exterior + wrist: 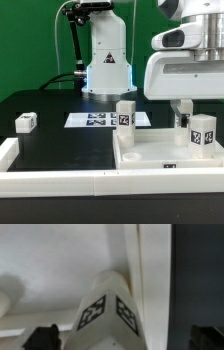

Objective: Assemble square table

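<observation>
Claw (183, 106) is hanging wide open and empty, right of center, with an upright leg block (108, 308) sitting between its fingers, long axis vertical, inside the tabletop (150, 155).

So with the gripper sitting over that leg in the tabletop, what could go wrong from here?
1. The open gripper straddles a tagged leg close to the tabletop's raised rim; one finger might catch the rim when closing.
2. Another leg stands upright nearby on the tabletop; a sideways move might topple it.

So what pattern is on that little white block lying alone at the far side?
Black-and-white square tag on the small white leg block; exterior view.
</observation>
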Robot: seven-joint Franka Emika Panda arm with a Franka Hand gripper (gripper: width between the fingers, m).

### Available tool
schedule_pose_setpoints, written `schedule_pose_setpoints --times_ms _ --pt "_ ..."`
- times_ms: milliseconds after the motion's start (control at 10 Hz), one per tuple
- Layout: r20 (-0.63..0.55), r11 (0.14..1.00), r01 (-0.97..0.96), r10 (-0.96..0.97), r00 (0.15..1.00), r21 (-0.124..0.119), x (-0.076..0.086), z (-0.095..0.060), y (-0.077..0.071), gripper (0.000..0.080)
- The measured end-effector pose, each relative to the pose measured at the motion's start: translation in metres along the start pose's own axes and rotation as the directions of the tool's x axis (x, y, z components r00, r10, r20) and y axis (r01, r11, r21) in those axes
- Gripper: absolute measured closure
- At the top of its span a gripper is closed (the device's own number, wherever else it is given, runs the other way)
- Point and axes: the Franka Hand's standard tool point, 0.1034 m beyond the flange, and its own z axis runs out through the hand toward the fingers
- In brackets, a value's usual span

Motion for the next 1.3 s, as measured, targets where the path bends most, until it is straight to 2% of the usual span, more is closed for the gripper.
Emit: schedule_pose_setpoints --times_ms 400,700,900,1000,1300 --pt "-0.002 0.945 0.326 -0.326 0.945 -0.014 0.0027 -0.0009 0.003 0.015" --pt "-0.001 0.916 0.401 -0.401 0.916 -0.015 0.003 -0.0009 0.004 0.015" --pt "-0.001 0.917 0.399 -0.4 0.917 -0.015 0.0031 -0.0009 0.0044 0.0411" --pt "0.0 0.917 0.399 -0.399 0.917 -0.015 0.0032 -0.0009 0.0048 0.0509" --pt "-0.001 0.928 0.371 -0.372 0.928 -0.015 0.0032 -0.0008 0.0051 0.0508"
